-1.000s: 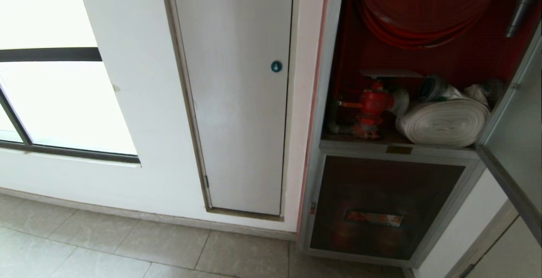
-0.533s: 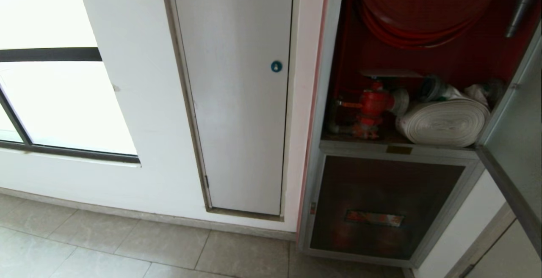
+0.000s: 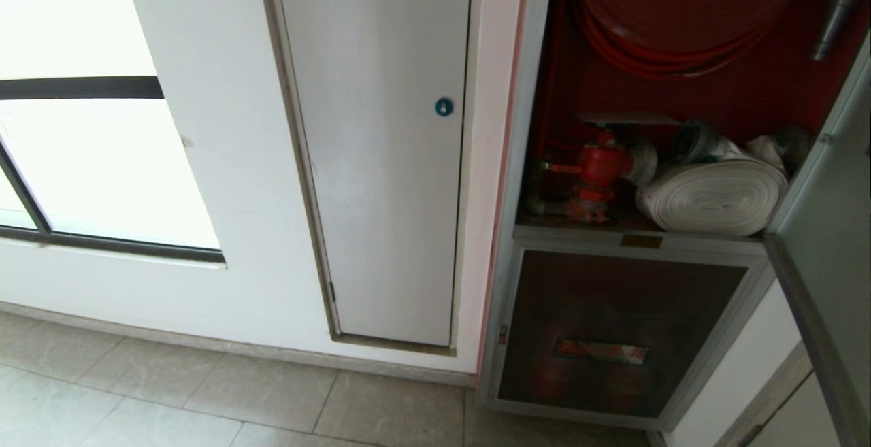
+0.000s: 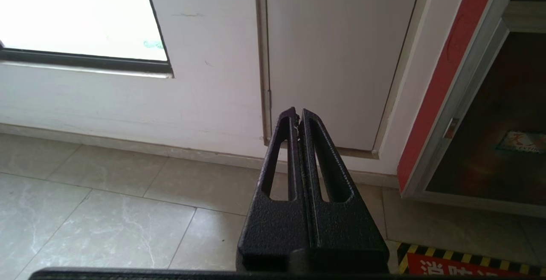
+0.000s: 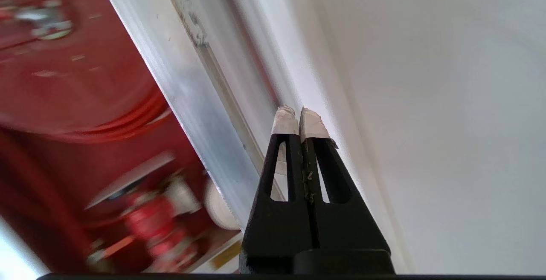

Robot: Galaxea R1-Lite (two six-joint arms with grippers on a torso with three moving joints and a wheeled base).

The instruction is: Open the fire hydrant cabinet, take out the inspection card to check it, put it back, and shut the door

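Your right gripper [image 5: 297, 120] has its taped fingers [image 5: 285, 123] pressed together with nothing between them, the tips close against the silver frame of the door [image 5: 200, 96] at the centre of the right wrist view; contact cannot be confirmed. Your left gripper [image 4: 297, 117] is parked low with its fingers closed and empty, pointing at the floor [image 4: 106, 220] and the white panel [image 4: 337, 50].

In the head view the door [image 3: 827, 229] stands ajar along the right edge of the frame, and the cabinet [image 3: 537, 161] fills the upper right, showing the red hose reel [image 3: 674, 18], the valve [image 3: 599, 168] and the white rolled hose [image 3: 714, 195]. The inspection card shows as a flat white sheet lying on top of the valve.

The step in hand looks like working the door. Keep the closed fingers flat against the frame instead of the glass and push along the hinge arc in a slow sweep, so the tips do not slide off the edge. The gripper is outside the head view, so steer by the wrist camera.
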